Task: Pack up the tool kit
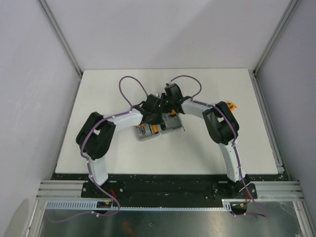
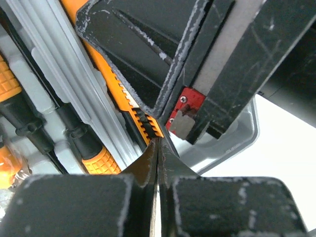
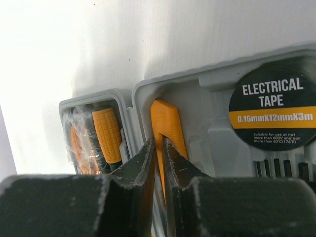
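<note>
The grey tool kit case (image 1: 147, 133) lies open in the middle of the table, and both grippers hang over it. My left gripper (image 2: 158, 142) is shut with nothing between its jaws, its tips just above the orange knife (image 2: 146, 125) and its black slider. Orange-and-black screwdrivers (image 2: 98, 159) lie in slots to its left. My right gripper (image 3: 158, 140) is shut to a hairline gap, its tips down on the orange knife (image 3: 169, 121) in its slot. A roll of electrical tape (image 3: 272, 104) sits in the same half of the case (image 3: 197, 80). A wrapped orange-handled tool (image 3: 106, 132) lies in the other half.
A small orange item (image 1: 232, 105) lies on the white table (image 1: 108, 94) behind the right arm's elbow. The two arms meet closely over the case, and the right gripper's fingers (image 2: 148, 59) fill the top of the left wrist view. Walls enclose the table on three sides.
</note>
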